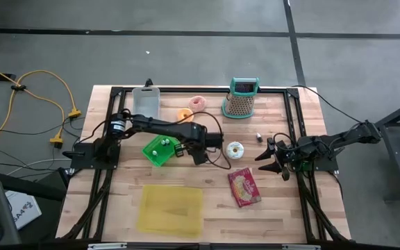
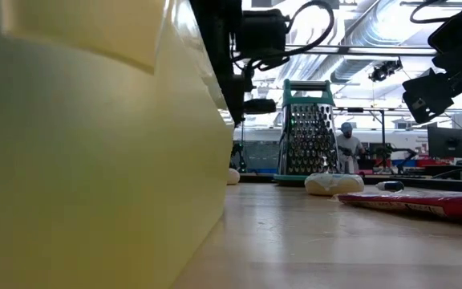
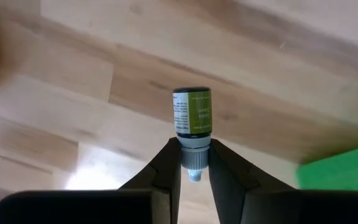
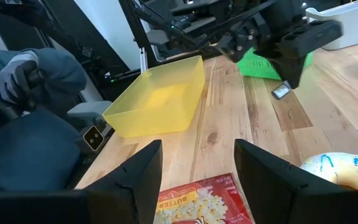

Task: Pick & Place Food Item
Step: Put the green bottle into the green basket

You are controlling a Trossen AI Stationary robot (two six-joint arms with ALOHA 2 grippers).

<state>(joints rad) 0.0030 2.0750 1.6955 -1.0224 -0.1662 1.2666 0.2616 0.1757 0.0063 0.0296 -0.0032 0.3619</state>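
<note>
a small green-labelled bottle (image 3: 192, 112) is being carried above the wooden worktop (image 1: 207, 201), pinched at its capped neck between the two fingers (image 3: 165, 167) of the left claw (image 3: 193, 163). the left claw is clenching on that bottle, hanging over the middle of the worktop just beside a green basket (image 1: 158, 150). the right wrist view is showing the same bottle as a small dark thing under the left claw, clear of the wood.

near it, a white frosted donut (image 1: 235, 148) is lying on the worktop, and a red popcorn packet (image 1: 244, 187) is lying flat closer to the front edge. a yellow bin (image 1: 171, 209) is sitting at the front, well apart from the bottle. at the far edge, a box grater (image 1: 242, 101) with a teal top is standing upright, with a pink donut (image 1: 198, 103) and a grey tray (image 1: 145, 102) along the same side.

the right claw (image 4: 196, 163) is waiting over the right side of the worktop, its fingers standing released with nothing between them.
</note>
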